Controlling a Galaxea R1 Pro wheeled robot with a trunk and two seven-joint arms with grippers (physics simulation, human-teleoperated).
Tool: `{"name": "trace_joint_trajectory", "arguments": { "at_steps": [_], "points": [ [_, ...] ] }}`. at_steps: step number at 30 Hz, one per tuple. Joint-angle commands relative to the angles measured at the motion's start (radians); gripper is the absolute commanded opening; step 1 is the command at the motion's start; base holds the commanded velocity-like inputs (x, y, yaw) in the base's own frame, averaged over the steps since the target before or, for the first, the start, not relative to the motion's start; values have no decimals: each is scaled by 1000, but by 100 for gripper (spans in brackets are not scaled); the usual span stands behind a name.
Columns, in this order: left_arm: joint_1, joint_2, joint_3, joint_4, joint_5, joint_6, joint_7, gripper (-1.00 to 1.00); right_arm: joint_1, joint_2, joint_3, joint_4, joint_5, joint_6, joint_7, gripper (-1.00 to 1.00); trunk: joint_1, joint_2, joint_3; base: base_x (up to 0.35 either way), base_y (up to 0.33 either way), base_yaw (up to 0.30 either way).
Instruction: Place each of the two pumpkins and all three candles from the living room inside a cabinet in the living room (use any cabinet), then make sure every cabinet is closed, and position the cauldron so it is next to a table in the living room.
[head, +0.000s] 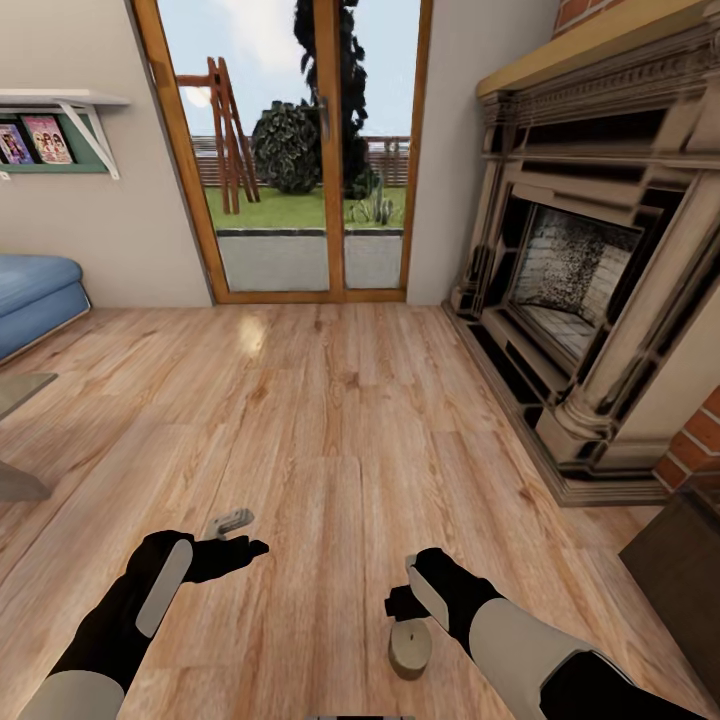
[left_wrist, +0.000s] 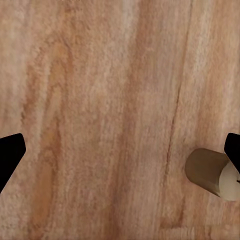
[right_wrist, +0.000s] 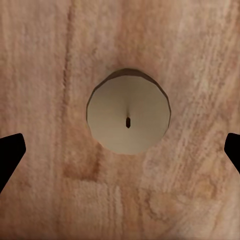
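Observation:
A tan candle (head: 410, 650) stands upright on the wood floor right under my right gripper (head: 400, 605). In the right wrist view its round top and wick (right_wrist: 128, 117) lie centred between the open fingertips, which sit far apart and clear of it. My left gripper (head: 235, 540) is open above the floor. In the left wrist view the same candle (left_wrist: 209, 172) shows at a slant close to one left fingertip (left_wrist: 232, 150); in the head view it is the small pale cylinder (head: 230, 521) by my right gripper. A corner of the glass-topped table (head: 20, 388) shows at the left edge.
A large stone fireplace (head: 590, 270) takes up the right side. Glass patio doors (head: 300, 150) close the far wall. A blue sofa (head: 35, 295) sits at far left under a wall shelf (head: 60, 110). A dark-brown wood corner (head: 680, 560), perhaps the cabinet, shows at lower right.

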Motion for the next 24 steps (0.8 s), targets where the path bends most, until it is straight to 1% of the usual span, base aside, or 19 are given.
{"name": "trace_joint_trajectory", "arguments": {
  "at_steps": [1,4,24],
  "points": [
    [0,0,1,-1,6,5,3,100,0,0,6,-2,-11,4,-8,100,0,0,-1,2,0,0],
    [0,0,2,0,6,7,1,100,0,1,7,-2,-12,3,-7,100,0,0,-1,1,0,0],
    [0,0,2,1,5,11,0,100,0,1,8,-2,-11,3,-7,100,9,-5,-78,0,0,0]
  ]
}}
